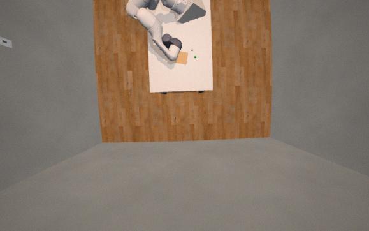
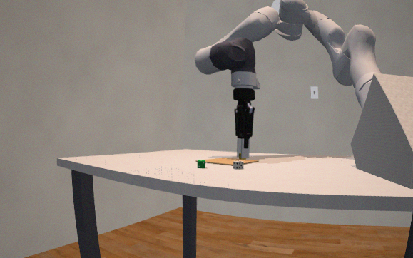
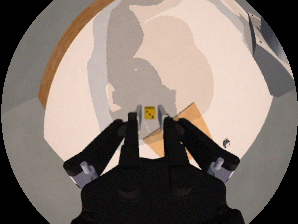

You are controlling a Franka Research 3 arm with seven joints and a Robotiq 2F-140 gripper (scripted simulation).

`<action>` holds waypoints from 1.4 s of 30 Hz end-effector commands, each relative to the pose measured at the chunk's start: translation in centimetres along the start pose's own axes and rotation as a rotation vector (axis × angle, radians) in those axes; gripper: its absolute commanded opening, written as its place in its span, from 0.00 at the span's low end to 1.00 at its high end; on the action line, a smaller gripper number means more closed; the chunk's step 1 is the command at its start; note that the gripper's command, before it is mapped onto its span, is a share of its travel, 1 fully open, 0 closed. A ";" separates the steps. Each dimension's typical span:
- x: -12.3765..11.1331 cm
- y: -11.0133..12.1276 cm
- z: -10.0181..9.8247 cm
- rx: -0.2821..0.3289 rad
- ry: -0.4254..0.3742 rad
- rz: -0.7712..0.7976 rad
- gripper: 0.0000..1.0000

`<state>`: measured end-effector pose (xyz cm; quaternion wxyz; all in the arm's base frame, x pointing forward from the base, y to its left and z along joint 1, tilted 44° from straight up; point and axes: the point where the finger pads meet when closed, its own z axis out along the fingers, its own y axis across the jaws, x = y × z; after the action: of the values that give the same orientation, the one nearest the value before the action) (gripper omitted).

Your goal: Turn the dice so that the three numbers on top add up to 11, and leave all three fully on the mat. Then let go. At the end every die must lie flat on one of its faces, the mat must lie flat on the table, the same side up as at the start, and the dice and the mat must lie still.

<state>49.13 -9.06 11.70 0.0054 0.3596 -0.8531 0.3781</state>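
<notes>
The tan mat (image 2: 231,161) lies flat on the white table and also shows in the overhead view (image 1: 181,58). My gripper (image 2: 242,154) points straight down, with its fingertips just beyond the mat's far edge. In the wrist view a yellow die (image 3: 150,115) sits between my fingertips on the table, off the mat (image 3: 189,119). The fingers stand narrowly apart on either side of it and I see no squeeze. A green die (image 2: 201,164) lies on the table to the left of the mat. A white die (image 2: 238,164) lies on the table just in front of the mat's edge. Their top numbers are too small to read.
A large grey house-shaped block (image 2: 394,132) stands on the table at the right, by the arm's base. The table's front edge runs well in front of the green and white dice.
</notes>
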 end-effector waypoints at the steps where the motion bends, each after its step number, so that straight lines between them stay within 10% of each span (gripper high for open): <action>1: -0.1 0.0 0.2 0.000 -0.003 0.008 0.21; 42: -0.1 0.0 0.2 0.000 -0.003 0.008 0.09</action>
<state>49.20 -9.11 11.63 0.0039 0.3582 -0.8540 0.3774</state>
